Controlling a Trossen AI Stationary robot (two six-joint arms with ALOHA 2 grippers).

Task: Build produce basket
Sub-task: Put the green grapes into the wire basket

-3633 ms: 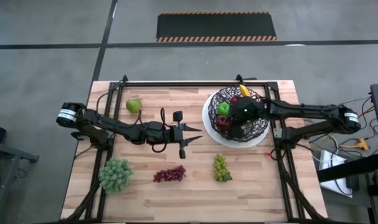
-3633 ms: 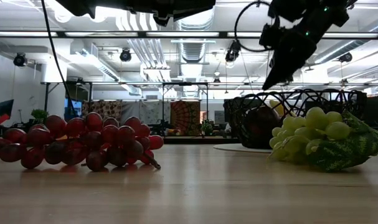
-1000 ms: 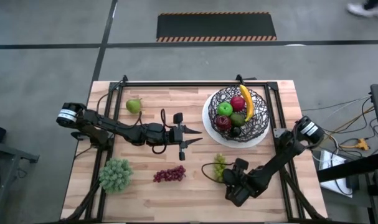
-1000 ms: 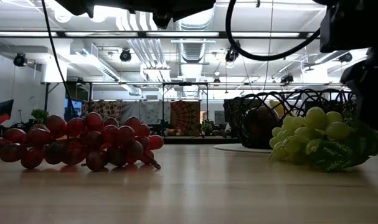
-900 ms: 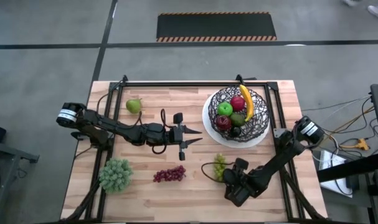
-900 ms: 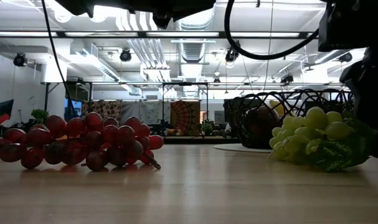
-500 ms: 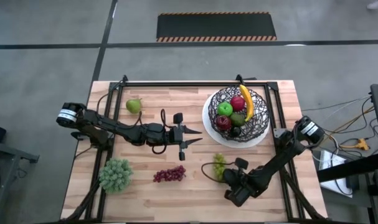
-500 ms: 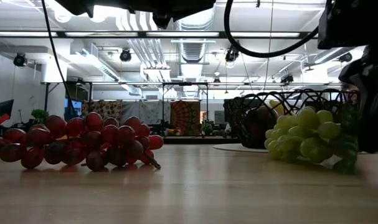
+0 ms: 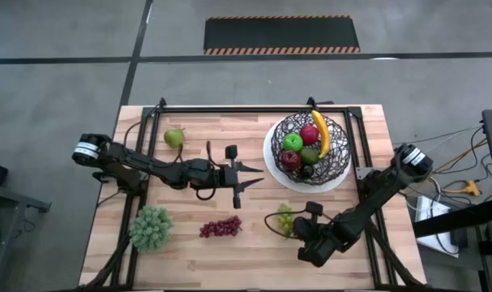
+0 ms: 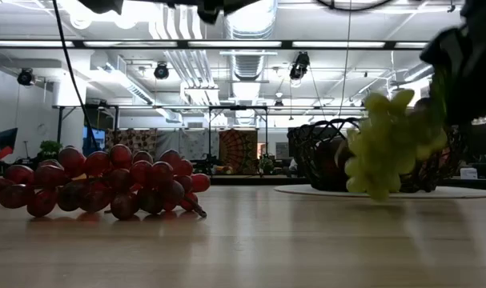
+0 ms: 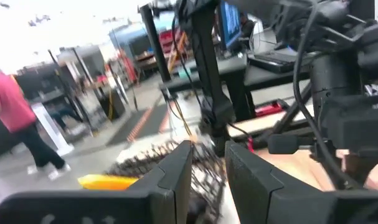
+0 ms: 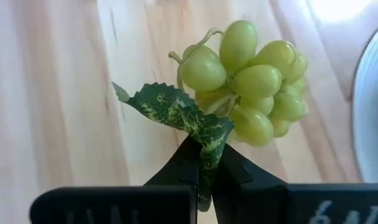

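Wooden planks make up the table [image 9: 189, 251], and everything here is placed relative to the black wire basket [image 9: 336, 166] standing on its white plate toward the table's far right side. That basket already holds a red apple [image 9: 310, 135], a green apple [image 9: 292, 143], a banana [image 9: 321, 135] and a darker red fruit [image 9: 292, 160], with more partly hidden under the mesh.

The left arm waits well to the left of the basket, near the table's middle; its gripper [image 9: 244, 178] points toward the basket with fingers spread and nothing between them.

The right arm is at work on the near side of the basket. Its gripper [image 12: 202, 163] is clamped on the leaf of the green grape bunch [image 12: 251, 81], and in the low view the bunch [image 10: 391, 144] hangs clear of the table, in front of the basket.

Three things lie untouched: a frilly green leafy bunch [image 9: 151, 227] far to the basket's left at the near edge, the purple grapes [image 9: 220, 227] between that and the green grapes, and a pear [image 9: 174, 138] far to the left at about the basket's own depth.

The step in hand looks like carrying the green grapes to the basket. Next, the bunch probably needs raising above the wire rim, moving over the fruit already inside, and letting go; held only by the leaf, it may swing.
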